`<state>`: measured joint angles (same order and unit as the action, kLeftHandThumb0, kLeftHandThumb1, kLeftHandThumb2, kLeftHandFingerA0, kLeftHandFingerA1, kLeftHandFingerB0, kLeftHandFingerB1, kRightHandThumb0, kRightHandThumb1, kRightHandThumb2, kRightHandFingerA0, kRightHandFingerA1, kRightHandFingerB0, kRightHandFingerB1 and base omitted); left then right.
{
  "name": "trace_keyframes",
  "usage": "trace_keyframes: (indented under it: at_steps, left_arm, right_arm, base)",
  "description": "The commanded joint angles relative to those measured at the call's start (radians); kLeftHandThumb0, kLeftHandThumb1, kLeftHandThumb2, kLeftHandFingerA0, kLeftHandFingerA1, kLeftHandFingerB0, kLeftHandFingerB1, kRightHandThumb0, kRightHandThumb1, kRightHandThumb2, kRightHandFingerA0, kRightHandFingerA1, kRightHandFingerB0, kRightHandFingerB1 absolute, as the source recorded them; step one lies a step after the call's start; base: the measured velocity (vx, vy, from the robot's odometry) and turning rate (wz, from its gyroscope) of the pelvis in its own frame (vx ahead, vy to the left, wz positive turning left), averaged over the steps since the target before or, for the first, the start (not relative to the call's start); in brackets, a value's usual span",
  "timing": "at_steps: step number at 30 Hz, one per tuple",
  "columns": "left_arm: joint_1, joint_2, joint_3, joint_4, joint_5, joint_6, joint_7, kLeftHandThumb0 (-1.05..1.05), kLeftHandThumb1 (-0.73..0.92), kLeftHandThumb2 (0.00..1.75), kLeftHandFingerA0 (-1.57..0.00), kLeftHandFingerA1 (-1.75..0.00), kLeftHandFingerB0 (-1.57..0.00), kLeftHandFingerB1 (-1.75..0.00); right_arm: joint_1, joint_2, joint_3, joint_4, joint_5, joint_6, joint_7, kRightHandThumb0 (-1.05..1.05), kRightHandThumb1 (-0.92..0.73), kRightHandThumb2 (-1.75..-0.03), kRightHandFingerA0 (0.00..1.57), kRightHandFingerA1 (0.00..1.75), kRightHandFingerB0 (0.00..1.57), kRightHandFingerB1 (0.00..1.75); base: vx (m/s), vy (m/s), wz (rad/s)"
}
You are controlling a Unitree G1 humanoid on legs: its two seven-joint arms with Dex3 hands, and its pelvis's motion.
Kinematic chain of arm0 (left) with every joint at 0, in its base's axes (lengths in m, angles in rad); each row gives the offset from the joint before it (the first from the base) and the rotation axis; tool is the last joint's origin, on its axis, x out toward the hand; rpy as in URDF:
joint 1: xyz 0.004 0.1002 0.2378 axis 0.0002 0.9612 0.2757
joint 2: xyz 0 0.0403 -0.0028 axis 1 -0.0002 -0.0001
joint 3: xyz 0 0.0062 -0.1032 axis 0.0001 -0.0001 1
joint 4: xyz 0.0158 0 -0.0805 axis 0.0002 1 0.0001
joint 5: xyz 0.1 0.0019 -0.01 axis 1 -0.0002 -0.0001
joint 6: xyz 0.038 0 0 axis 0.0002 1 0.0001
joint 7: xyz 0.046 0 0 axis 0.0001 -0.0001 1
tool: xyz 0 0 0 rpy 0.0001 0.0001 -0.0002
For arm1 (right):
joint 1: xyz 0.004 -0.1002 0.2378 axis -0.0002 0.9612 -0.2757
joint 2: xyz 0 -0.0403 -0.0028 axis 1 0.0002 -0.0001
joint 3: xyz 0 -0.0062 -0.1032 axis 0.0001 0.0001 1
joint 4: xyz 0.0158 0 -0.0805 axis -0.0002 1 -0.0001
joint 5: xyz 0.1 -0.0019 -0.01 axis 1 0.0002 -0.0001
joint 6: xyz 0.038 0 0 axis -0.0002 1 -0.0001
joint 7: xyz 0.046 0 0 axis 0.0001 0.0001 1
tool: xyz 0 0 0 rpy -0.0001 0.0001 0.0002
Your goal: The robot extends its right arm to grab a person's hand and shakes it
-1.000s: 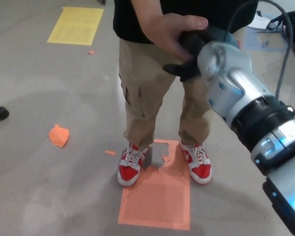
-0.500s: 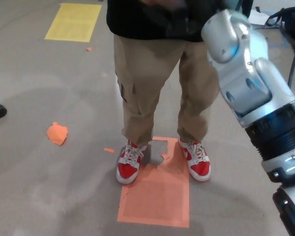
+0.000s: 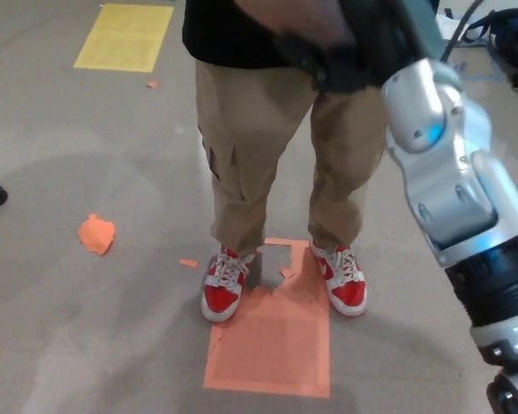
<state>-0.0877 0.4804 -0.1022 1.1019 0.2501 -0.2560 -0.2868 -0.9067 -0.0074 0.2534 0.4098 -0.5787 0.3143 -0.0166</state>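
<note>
Right hand [image 3: 354, 60] clasped around person's hand [image 3: 298, 17], higher than half a second earlier, blurred, red shoes [image 3: 224, 285] unmoved on orange floor patch [image 3: 276, 336].

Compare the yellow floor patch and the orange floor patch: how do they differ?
The yellow floor patch lies far off at upper left, intact and with nothing on it; the orange floor patch lies at the person's feet, its top edge torn, with the red shoes at its upper corners. Orange scraps lie loose on the floor near the orange one; only a tiny fleck sits near the yellow one. Both are flat rectangles on the grey floor.
</note>
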Motion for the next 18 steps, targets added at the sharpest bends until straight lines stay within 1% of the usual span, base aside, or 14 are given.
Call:
trace_keyframes:
  at_steps: [1,3,4,6,7,9,10,11,13,14,15,16,17,18]
  left_arm:
    - [-0.01,0.023,-0.006,0.004,0.005,-0.006,0.005,-0.66,0.7,1.0,-0.01,-0.4,-0.06,-0.32]
    - [-0.017,0.024,-0.005,0.003,0.006,0.0,0.004,-0.66,0.7,1.0,-0.01,-0.39,-0.05,-0.32]
    - [-0.019,0.026,-0.008,0.002,0.008,0.005,0.003,-0.67,0.71,1.01,-0.02,-0.38,-0.04,-0.31]
    - [-0.022,0.029,-0.012,0.006,0.014,0.001,0.005,-0.67,0.7,1.0,-0.02,-0.39,-0.04,-0.32]
    - [-0.022,0.03,-0.01,0.007,0.012,-0.005,0.004,-0.68,0.7,1.0,-0.02,-0.41,-0.04,-0.33]
    - [-0.02,0.028,-0.005,0.005,0.004,-0.008,0.0,-0.67,0.69,1.0,-0.02,-0.4,-0.04,-0.32]
    - [-0.028,0.027,0.001,0.009,-0.006,-0.009,-0.019,-0.66,0.71,1.01,-0.02,-0.37,-0.01,-0.3]
    - [-0.031,0.027,0.005,0.01,-0.012,-0.008,-0.028,-0.66,0.7,1.01,-0.02,-0.37,-0.01,-0.31]
    - [-0.036,0.029,0.009,0.011,-0.016,-0.007,-0.032,-0.66,0.7,1.0,-0.02,-0.37,-0.01,-0.3]
    - [-0.038,0.032,0.007,0.012,-0.014,-0.007,-0.034,-0.65,0.71,1.01,-0.01,-0.36,-0.01,-0.3]
    - [-0.04,0.033,0.007,0.014,-0.011,-0.007,-0.029,-0.66,0.7,1.0,-0.02,-0.37,-0.02,-0.31]
    - [-0.042,0.032,0.007,0.017,-0.009,-0.008,-0.021,-0.66,0.7,1.0,-0.02,-0.37,-0.02,-0.31]
    - [-0.041,0.033,0.006,0.017,-0.008,-0.015,-0.018,-0.65,0.69,0.99,-0.02,-0.37,-0.01,-0.32]
    - [-0.039,0.033,0.003,0.016,-0.003,-0.021,-0.01,-0.66,0.69,0.98,-0.02,-0.4,-0.02,-0.33]
  right_arm:
    - [-0.052,0.031,0.039,0.475,0.017,-0.134,-0.078,-0.21,-0.64,-0.6,0.9,0.61,0.57,0.44]
    - [-0.062,0.038,0.056,0.577,0.009,-0.14,-0.057,-0.22,-0.54,-0.56,0.89,0.58,0.57,0.44]
    - [-0.058,0.042,0.063,0.605,0.009,-0.147,-0.042,-0.21,-0.5,-0.55,0.82,0.56,0.55,0.43]
    - [-0.054,0.047,0.069,0.638,0.011,-0.16,-0.031,-0.19,-0.45,-0.53,0.82,0.56,0.55,0.43]
    - [-0.047,0.051,0.07,0.649,0.014,-0.173,-0.031,-0.24,-0.58,-0.57,0.94,0.58,0.55,0.44]
    - [-0.044,0.054,0.069,0.661,0.019,-0.193,-0.035,-0.26,-0.62,-0.59,0.95,0.57,0.55,0.43]
    - [-0.06,0.051,0.068,0.653,0.021,-0.201,-0.038,-0.24,-0.56,-0.57,0.87,0.56,0.53,0.43]
    - [-0.071,0.045,0.062,0.621,0.026,-0.214,-0.048,-0.24,-0.71,-0.61,0.91,0.57,0.54,0.43]
    - [-0.088,0.033,0.04,0.527,0.049,-0.232,-0.06,-0.24,-0.72,-0.62,0.97,0.56,0.53,0.41]
    - [-0.089,0.027,0.038,0.478,0.05,-0.237,-0.07,-0.23,-0.72,-0.62,0.96,0.54,0.54,0.41]
    - [-0.082,0.019,0.034,0.415,0.052,-0.244,-0.078,-0.22,-0.73,-0.62,0.94,0.63,0.55,0.41]
    - [-0.072,0.01,0.028,0.344,0.055,-0.25,-0.084,-0.22,-0.73,-0.62,0.94,0.63,0.55,0.41]
    - [-0.054,0.003,0.021,0.268,0.057,-0.256,-0.094,-0.2,-0.82,-0.64,0.82,1.1,0.56,0.41]
    - [-0.034,-0.005,0.012,0.167,0.059,-0.251,-0.09,-0.21,-0.84,-0.65,0.98,0.66,0.53,0.4]
  base:
    - [0.0,0.0,0.0]
    - [0.0,0.0,0.0]
    - [0.0,0.0,0.0]
    - [0.0,0.0,0.0]
    - [0.0,0.0,0.0]
    - [0.0,0.0,0.0]
    - [0.0,0.0,0.0]
    - [0.0,0.0,0.0]
    - [0.0,0.0,0.0]
    - [0.0,0.0,0.0]
    - [0.0,0.0,0.0]
    - [0.0,0.0,0.0]
    - [0.0,0.0,0.0]
    - [0.0,0.0,0.0]
